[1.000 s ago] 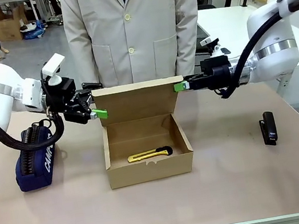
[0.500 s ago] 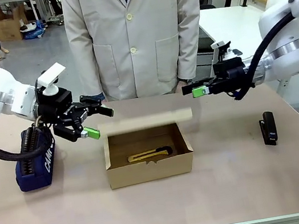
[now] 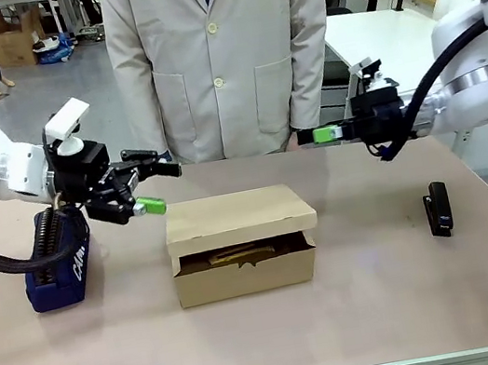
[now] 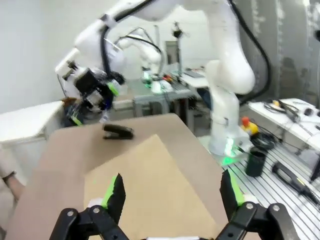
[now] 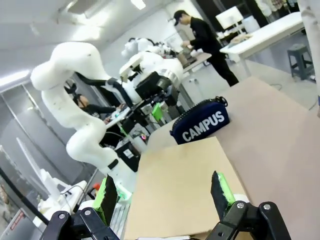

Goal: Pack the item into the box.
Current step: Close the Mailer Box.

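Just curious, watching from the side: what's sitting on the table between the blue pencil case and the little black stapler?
In the front view, the cardboard box, lid down, sits between the pencil case and the stapler, with bare table on either side of it.

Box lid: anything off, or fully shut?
Not fully shut. The lid rests down on the box, but its front edge leaves a gap where the yellow knife shows through. Nothing else looks odd.

I am working in a robotics lab: white arms [image 5: 75,100] at other benches [image 4: 165,92], cables, and a lab-coated person [image 3: 221,54].
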Available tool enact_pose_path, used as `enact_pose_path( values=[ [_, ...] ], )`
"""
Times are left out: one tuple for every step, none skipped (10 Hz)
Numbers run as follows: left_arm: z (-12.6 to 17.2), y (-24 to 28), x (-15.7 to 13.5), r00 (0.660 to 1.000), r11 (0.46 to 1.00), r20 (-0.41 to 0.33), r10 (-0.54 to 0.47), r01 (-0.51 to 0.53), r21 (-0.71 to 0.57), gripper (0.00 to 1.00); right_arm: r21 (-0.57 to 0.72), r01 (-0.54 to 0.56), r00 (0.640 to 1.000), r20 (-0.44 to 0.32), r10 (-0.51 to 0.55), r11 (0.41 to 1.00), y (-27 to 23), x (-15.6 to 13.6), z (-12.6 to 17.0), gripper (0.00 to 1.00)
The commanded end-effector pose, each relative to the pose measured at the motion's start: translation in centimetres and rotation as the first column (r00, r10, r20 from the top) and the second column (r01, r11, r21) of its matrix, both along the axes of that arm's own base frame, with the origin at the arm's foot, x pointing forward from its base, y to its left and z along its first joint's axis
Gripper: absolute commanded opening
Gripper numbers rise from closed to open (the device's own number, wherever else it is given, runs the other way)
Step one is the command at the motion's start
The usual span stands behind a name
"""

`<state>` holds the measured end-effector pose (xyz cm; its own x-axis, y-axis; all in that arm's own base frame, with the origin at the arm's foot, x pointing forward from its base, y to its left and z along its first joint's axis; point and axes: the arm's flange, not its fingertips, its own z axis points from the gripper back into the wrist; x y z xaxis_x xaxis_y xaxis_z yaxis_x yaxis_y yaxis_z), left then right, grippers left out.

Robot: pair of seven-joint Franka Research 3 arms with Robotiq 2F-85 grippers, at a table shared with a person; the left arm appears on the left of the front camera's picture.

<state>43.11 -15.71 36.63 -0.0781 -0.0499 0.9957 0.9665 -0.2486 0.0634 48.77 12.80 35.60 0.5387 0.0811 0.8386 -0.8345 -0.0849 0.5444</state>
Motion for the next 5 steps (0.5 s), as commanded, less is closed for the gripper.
enact_pose_path(
  values=[
    [-1.3, -2.1, 0.2, 0.986, 0.985, 0.003, 0.167, -0.167, -0.036, 1.00, -0.083, 0.033, 0.996, 0.088, -0.025, 0.996, 3.9, -0.9, -1.3, 1.00],
    [-2.1, -2.8, 0.7, 0.984, 0.984, -0.030, 0.177, -0.176, 0.028, 1.00, -0.123, 0.019, 0.995, 0.101, -0.006, 0.992, 4.7, -0.5, -2.3, 1.00],
    [-2.8, -3.5, 1.0, 0.975, 0.973, -0.063, 0.214, -0.207, 0.098, 1.00, -0.149, -0.013, 0.993, 0.112, 0.030, 0.989, 5.3, -0.5, -3.4, 1.00],
    [-3.5, -3.9, 0.9, 0.967, 0.959, -0.081, 0.241, -0.224, 0.175, 1.00, -0.195, -0.024, 0.986, 0.155, 0.055, 0.981, 5.6, -0.8, -4.2, 1.00],
    [-4.4, -4.2, 0.8, 0.966, 0.947, -0.095, 0.240, -0.212, 0.240, 1.00, -0.225, -0.047, 0.978, 0.189, 0.091, 0.973, 5.9, -1.4, -4.9, 1.00]
  ],
)
